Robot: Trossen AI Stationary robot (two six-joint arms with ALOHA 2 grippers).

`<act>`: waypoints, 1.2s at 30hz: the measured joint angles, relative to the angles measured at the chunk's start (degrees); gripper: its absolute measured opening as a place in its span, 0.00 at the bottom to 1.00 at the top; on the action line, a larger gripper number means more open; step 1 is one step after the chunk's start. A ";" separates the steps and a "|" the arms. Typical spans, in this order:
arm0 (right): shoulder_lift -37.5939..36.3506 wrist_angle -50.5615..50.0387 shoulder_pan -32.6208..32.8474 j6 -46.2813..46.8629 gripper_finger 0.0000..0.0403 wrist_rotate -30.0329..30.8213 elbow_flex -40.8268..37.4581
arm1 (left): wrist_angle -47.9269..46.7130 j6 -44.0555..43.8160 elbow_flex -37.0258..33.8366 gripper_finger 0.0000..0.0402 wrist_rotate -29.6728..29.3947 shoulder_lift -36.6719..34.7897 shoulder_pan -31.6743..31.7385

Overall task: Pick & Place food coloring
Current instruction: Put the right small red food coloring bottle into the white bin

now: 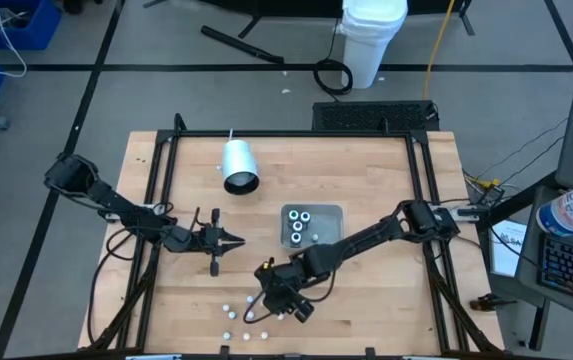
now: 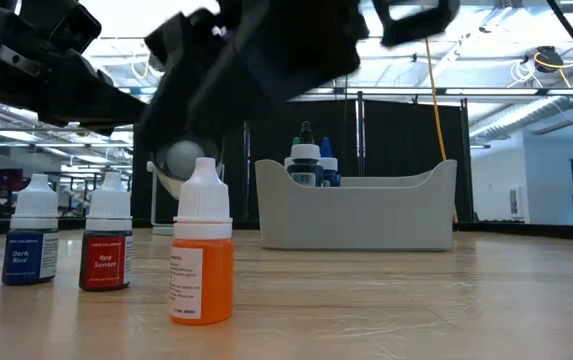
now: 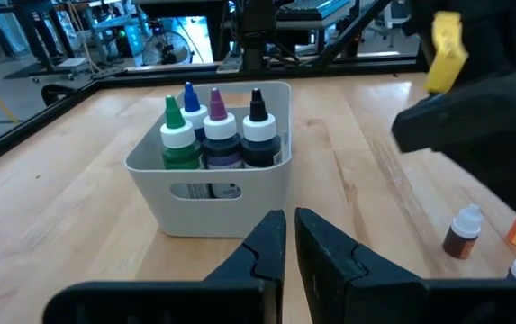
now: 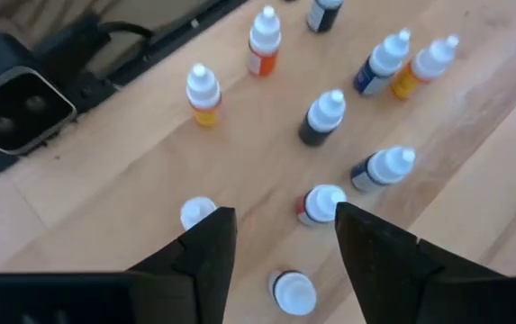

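Observation:
Several tiny food coloring bottles (image 4: 322, 117) with white caps stand upright on the wood near the table's front edge (image 1: 231, 312). In the low view an orange bottle (image 2: 201, 255) stands closest. My right gripper (image 4: 280, 238) hovers open above this group and points down at a slant. One white-capped bottle (image 4: 294, 292) shows below the gap between its fingers, and a red-bodied one (image 4: 319, 205) stands just beyond. More bottles (image 3: 217, 135) stand upright in the grey tray (image 1: 328, 212). My left gripper (image 3: 289, 247) is shut and waits left of the tray (image 3: 208, 193), pointing at it.
A big white cylinder (image 1: 238, 166) lies on its side at the back left of the table. A black frame rail (image 1: 161, 210) runs along the table's sides. Bare wood lies between the tray and the loose bottles.

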 joint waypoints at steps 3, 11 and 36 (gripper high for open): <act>0.00 2.33 -0.69 0.02 0.44 -0.05 -2.40 | -0.45 0.69 0.00 0.09 0.00 0.00 0.00; -0.08 6.52 -1.89 2.37 0.44 0.05 -6.05 | -1.76 1.13 0.00 0.09 0.02 0.00 0.00; -0.09 2.78 -1.93 3.96 0.36 0.03 -6.07 | -1.99 1.48 0.00 0.09 0.00 0.00 0.00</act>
